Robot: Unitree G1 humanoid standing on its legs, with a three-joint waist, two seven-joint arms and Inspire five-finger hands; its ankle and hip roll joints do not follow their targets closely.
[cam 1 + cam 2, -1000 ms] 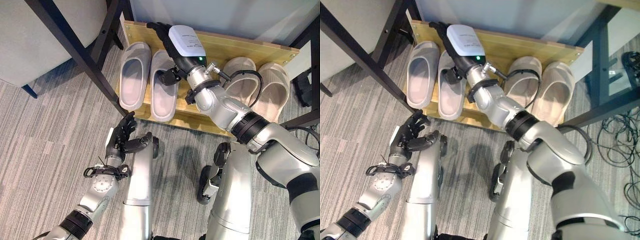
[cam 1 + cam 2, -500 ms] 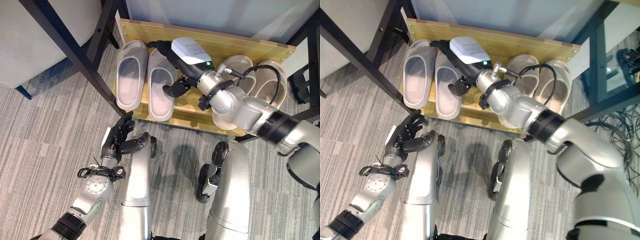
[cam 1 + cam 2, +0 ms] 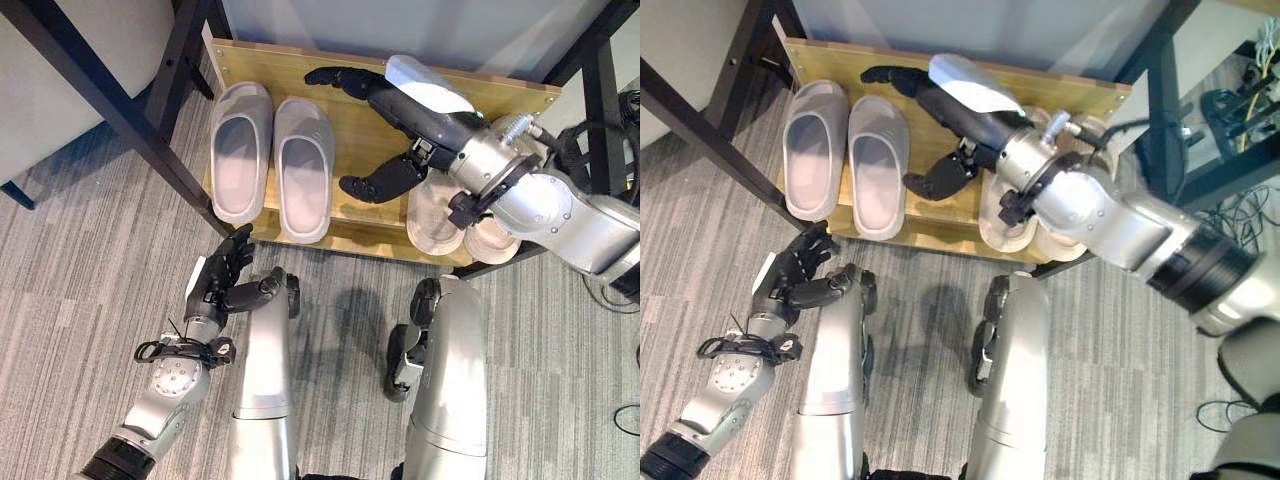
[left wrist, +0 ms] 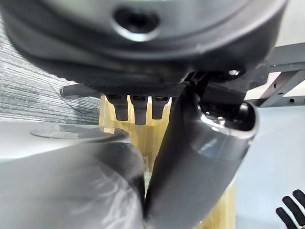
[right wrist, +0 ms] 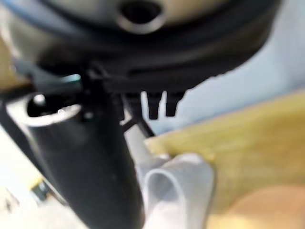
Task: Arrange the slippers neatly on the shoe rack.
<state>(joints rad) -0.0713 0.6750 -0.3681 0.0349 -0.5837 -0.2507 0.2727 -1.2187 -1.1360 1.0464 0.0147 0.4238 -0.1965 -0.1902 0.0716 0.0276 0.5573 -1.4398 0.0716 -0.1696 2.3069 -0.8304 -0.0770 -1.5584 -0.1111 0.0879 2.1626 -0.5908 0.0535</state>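
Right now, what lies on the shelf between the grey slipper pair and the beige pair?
In the left eye view, the right hand reaches over that stretch of the wooden shoe rack shelf, between the grey slippers and the beige slippers. The wood under it looks bare.

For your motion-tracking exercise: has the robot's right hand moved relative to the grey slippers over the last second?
Yes. The right hand lay over the right-side grey slipper; it has now swung rightward off it, over bare shelf toward the beige slippers.
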